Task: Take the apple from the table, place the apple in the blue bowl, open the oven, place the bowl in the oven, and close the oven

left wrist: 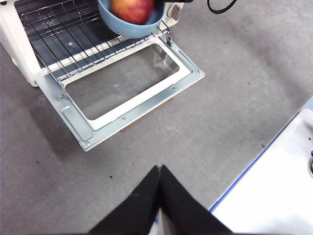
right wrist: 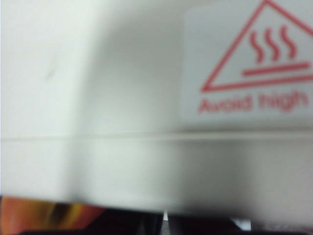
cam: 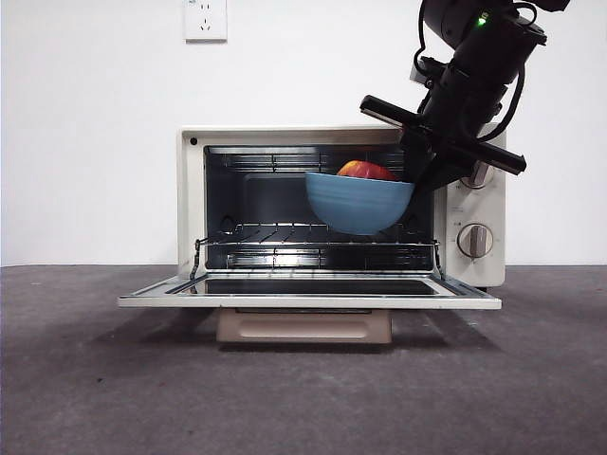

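**Bowl with apple held at the open oven mouth**

Your cream-white toaster oven (cam: pixel 341 213) stands on the dark grey speckled desk (cam: pixel 303 389) with its glass door (cam: pixel 308 289) dropped flat and level in front, the beige bar handle (cam: pixel 303 327) hanging below it. The wire rack (cam: pixel 275 235) is bare inside the cavity.

Your right gripper (cam: pixel 417 175) comes in from the upper right of the front view and has its jaws clamped on the right rim of the matte blue ridged bowl (cam: pixel 358 201). The bowl hangs clear above the rack, at the right half of the oven opening, roughly level. The round red and yellow apple (cam: pixel 365 171) sits inside it, its top showing over the rim. The right wrist view is pressed close to the oven's white top with its red heat warning label (right wrist: pixel 259 58), blurred; a strip of the apple shows at the edge.

Your left gripper (left wrist: pixel 159 169) waits above the bare desk well in front of the door, jaws pressed together and empty.
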`<state>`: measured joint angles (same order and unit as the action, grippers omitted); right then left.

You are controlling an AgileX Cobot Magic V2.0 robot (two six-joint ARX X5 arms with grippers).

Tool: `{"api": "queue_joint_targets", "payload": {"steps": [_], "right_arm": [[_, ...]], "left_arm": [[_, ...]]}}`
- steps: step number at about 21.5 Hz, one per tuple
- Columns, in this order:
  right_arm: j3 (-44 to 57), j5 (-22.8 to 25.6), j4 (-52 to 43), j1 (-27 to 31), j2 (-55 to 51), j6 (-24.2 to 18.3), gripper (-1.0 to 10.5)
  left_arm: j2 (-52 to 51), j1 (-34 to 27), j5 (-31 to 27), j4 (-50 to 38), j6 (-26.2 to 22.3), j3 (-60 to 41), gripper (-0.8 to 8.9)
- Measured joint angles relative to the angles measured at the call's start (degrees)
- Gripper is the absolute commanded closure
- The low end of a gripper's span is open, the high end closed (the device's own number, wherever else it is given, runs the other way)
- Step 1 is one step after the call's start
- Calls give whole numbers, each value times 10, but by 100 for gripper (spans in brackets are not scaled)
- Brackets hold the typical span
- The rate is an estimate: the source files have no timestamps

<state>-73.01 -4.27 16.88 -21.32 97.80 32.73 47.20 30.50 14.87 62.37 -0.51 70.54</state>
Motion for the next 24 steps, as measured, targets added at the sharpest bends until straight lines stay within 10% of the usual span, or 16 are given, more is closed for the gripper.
{"api": "queue_joint_targets", "payload": {"steps": [8,24], "right_arm": [[0,-4,-9,-4,0,7,726],[0,15,10,-22,-41,3,715]], "left_arm": [[0,0,0,0,0,0,806],[0,0,0,1,0,0,806]]}}
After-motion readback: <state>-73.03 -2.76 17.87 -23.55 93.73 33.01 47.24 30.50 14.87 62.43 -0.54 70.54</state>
